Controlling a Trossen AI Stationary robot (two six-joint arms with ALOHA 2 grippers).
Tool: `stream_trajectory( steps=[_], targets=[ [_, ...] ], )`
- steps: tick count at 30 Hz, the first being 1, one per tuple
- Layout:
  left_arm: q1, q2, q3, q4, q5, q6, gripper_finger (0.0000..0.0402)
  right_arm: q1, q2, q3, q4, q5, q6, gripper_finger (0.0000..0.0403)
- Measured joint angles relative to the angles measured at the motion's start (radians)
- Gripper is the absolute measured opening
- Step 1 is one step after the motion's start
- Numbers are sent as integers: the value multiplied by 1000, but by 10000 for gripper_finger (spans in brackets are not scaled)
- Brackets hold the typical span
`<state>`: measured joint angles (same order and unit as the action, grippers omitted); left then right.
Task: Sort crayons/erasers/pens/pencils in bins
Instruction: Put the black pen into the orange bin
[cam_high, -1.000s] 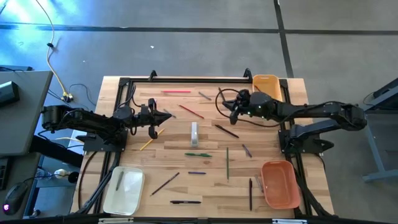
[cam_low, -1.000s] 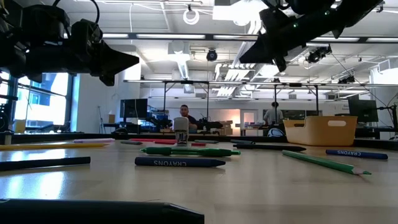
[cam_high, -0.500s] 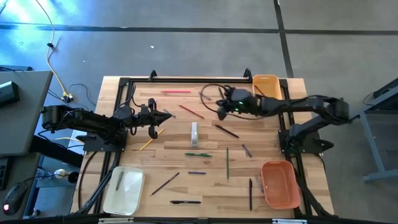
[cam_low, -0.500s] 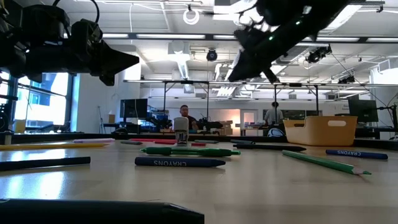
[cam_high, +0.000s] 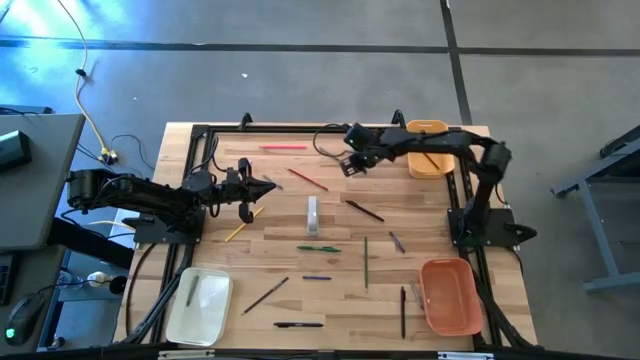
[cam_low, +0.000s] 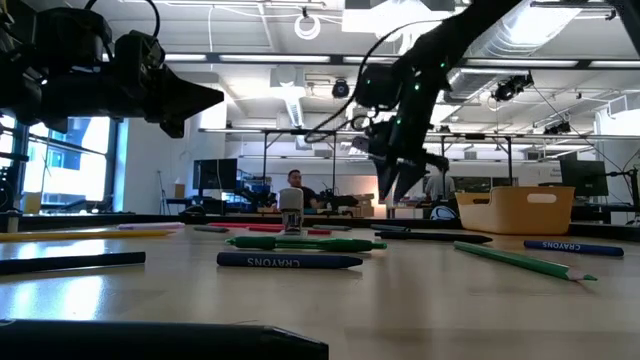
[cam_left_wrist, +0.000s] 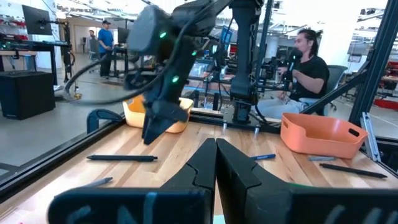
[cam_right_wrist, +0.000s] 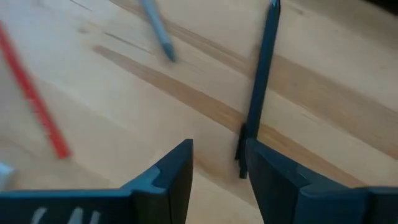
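Note:
Pens and pencils lie scattered flat on the wooden table (cam_high: 250, 260). My right gripper (cam_high: 346, 166) hangs open above the far middle, fingers pointing down. Below it lie a dark pen (cam_right_wrist: 258, 93), a grey stick (cam_right_wrist: 155, 28) and a red pencil (cam_right_wrist: 34, 102); the pen's end shows between its fingers (cam_right_wrist: 180, 162), untouched. My left gripper (cam_high: 268, 187) waits shut above the table's left middle. The bins are a yellow-orange one (cam_high: 428, 150) at the far right, an orange one (cam_high: 449, 296) at the near right and a cream-white one (cam_high: 200, 306) at the near left.
A white eraser (cam_high: 313, 212) stands at the table's middle, with a green pen (cam_high: 318, 249), a green pencil (cam_high: 365, 262) and a blue crayon (cam_high: 317, 277) nearer. Black pens (cam_high: 298, 324) lie near the front edge. A black frame rail (cam_high: 300, 127) runs along the far edge. People sit beyond the table.
My right gripper has swung toward the table's far left, come down from high above toward the tabletop and tipped until its fingers point down; its fingers have parted. My left arm has kept still.

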<state>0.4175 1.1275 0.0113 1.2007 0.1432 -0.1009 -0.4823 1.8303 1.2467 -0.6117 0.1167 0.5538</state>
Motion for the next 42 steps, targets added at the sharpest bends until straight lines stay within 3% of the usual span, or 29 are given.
stream_trajectory(
  steps=[5,22,26,35,42],
  targets=[
    [0,0,0,0,0,0,0,-55,57,15,2,-66,23,140],
    [0,0,0,0,1,-1,0,-100,156,20,25,-59,17,137],
    [0,0,0,0,1,-1,0,-100,162,20,24,-56,22,114],
    [0,0,0,0,1,-1,0,-102,161,18,11,-61,7,16],
    [0,0,0,0,1,-1,0,-101,131,12,3,-77,6,26]
  ],
)
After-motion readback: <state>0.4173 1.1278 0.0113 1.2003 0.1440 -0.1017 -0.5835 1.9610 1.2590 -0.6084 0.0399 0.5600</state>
